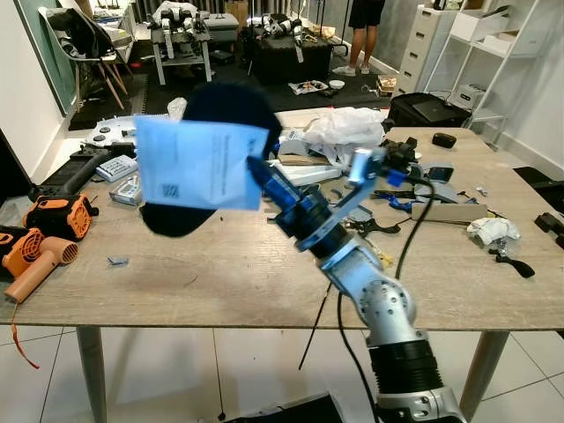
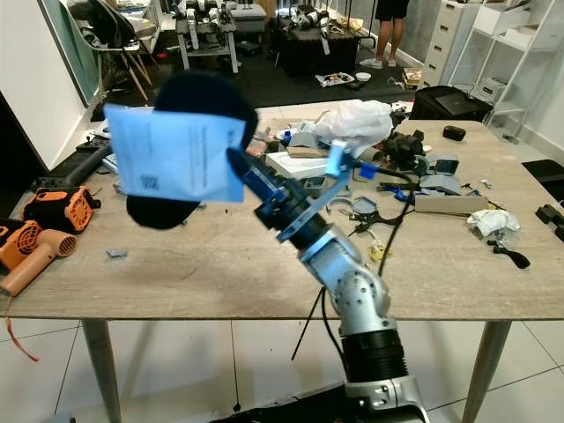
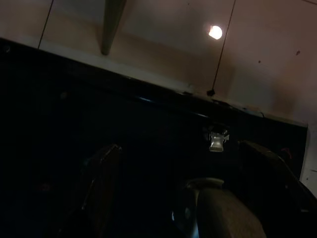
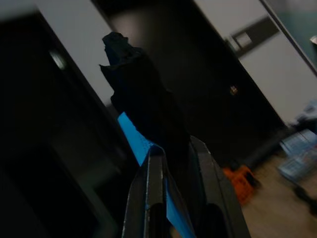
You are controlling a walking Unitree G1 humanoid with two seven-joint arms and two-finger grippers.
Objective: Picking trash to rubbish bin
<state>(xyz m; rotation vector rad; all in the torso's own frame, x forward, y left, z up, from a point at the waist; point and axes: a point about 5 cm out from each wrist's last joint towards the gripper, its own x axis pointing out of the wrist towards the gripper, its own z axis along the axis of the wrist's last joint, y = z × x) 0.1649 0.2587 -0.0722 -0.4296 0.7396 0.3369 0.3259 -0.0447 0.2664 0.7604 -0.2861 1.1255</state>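
Note:
My right gripper [image 1: 255,167] is raised above the wooden table [image 1: 203,282], shut on a light blue printed sheet of paper [image 1: 201,165] together with a black floppy piece of trash [image 1: 233,106] behind it. In the right wrist view the two fingers [image 4: 148,183] pinch the blue sheet [image 4: 130,133] and the black piece [image 4: 138,89] sticks out past them. The left wrist view is dark: its fingers [image 3: 101,183] stand apart over a dark surface and a pale tiled floor [image 3: 163,39], nothing between them.
The table's far half holds a white plastic bag [image 1: 348,123], tools and cables, and a crumpled white scrap [image 1: 492,229] at the right. Orange power tools [image 1: 55,218] lie at its left end. A person [image 1: 361,35] stands far back, by white drawers [image 1: 423,44].

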